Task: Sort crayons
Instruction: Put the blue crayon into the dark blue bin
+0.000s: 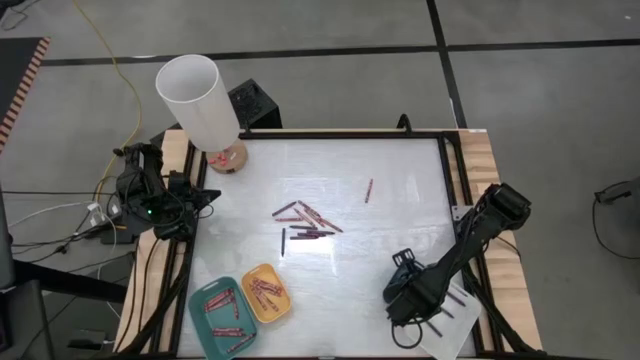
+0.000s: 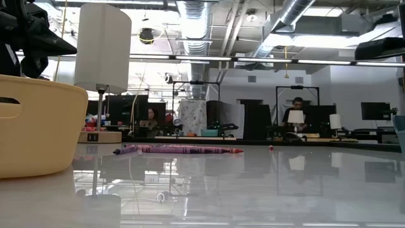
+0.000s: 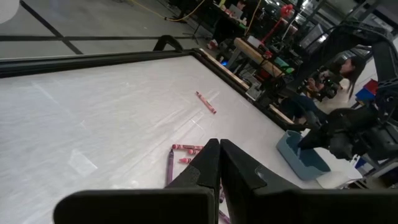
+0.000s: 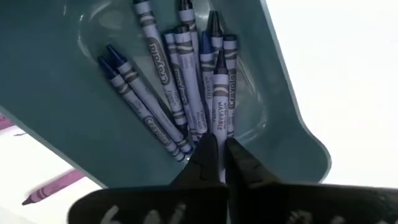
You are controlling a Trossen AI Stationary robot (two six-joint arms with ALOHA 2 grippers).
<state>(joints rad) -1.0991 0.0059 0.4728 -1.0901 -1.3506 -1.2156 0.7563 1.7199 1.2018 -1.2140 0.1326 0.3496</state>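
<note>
Glossy white table (image 1: 400,230), paper-wrapped crayons (image 4: 186,81)

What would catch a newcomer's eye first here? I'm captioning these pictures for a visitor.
The loose pile of crayons at the middle of the white table, with one stray crayon beyond it. Next, the right gripper, fingers together, over a teal-blue tray full of blue crayons at the near right corner. A white lamp stands far left.
</note>
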